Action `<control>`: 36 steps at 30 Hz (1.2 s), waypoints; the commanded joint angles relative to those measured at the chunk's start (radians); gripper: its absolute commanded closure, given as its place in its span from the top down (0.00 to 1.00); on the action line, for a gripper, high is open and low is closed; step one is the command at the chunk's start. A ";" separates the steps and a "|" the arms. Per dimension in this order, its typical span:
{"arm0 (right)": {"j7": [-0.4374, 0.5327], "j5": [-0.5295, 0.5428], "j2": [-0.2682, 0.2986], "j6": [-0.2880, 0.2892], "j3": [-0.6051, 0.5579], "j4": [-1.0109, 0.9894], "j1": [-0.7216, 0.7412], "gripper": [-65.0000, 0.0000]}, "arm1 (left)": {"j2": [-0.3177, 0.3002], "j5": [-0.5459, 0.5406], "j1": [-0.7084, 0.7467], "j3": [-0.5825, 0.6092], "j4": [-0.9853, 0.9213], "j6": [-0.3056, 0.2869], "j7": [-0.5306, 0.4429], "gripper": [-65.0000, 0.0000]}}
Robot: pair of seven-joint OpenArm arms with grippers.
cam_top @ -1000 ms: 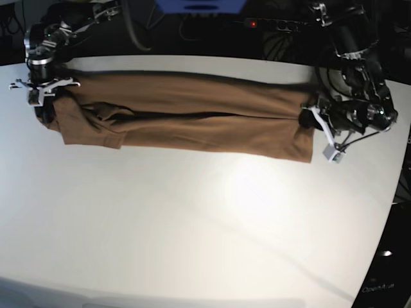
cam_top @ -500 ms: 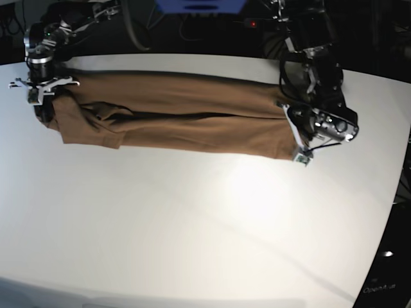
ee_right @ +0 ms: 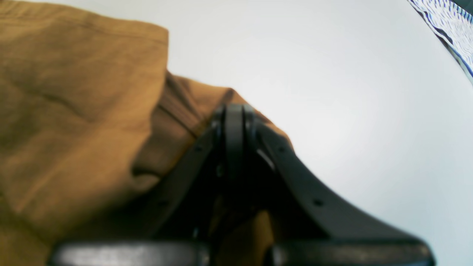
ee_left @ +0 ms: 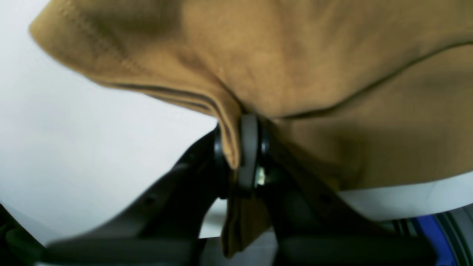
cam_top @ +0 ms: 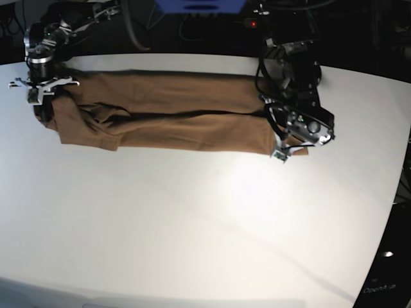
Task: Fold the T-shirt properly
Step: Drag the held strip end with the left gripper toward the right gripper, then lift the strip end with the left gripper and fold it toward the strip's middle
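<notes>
The brown T-shirt (cam_top: 173,115) lies as a long narrow band across the far part of the white table (cam_top: 205,218). My left gripper (cam_top: 282,131) is at the band's right end, shut on a bunched fold of the hem (ee_left: 229,140); that end is raised and doubled back over the band. At the band's left end my right gripper (cam_top: 43,102) is shut on the cloth. In the right wrist view its fingers (ee_right: 233,122) are pressed together with brown fabric (ee_right: 74,92) beside and under them.
Beyond the table's far edge there are dark cables, the arm bases and a blue object (cam_top: 200,5). A blue-patterned surface (ee_right: 451,22) shows past the table's edge in the right wrist view. The table's right rim curves away near my left arm.
My left gripper has carried the shirt's right end leftward along the table, so the band is shorter. The right gripper has stayed where it was.
</notes>
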 commanded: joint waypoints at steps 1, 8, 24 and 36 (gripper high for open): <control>-0.100 -0.071 -0.008 0.016 0.001 -0.010 -0.009 0.00 | 0.004 -0.001 -0.023 0.004 0.018 -0.006 0.001 0.04; -0.100 -0.071 -0.008 0.016 0.001 -0.010 -0.007 0.00 | 0.004 0.009 -0.046 0.052 0.022 -0.006 0.001 0.04; -0.100 -0.073 -0.018 0.016 -0.002 -0.010 -0.006 0.00 | 0.004 0.340 -0.044 0.420 0.104 -0.006 0.001 0.04; -0.100 -0.073 -0.021 0.016 -0.004 -0.010 -0.007 0.00 | 0.004 0.283 -0.109 0.492 0.018 -0.006 0.001 0.04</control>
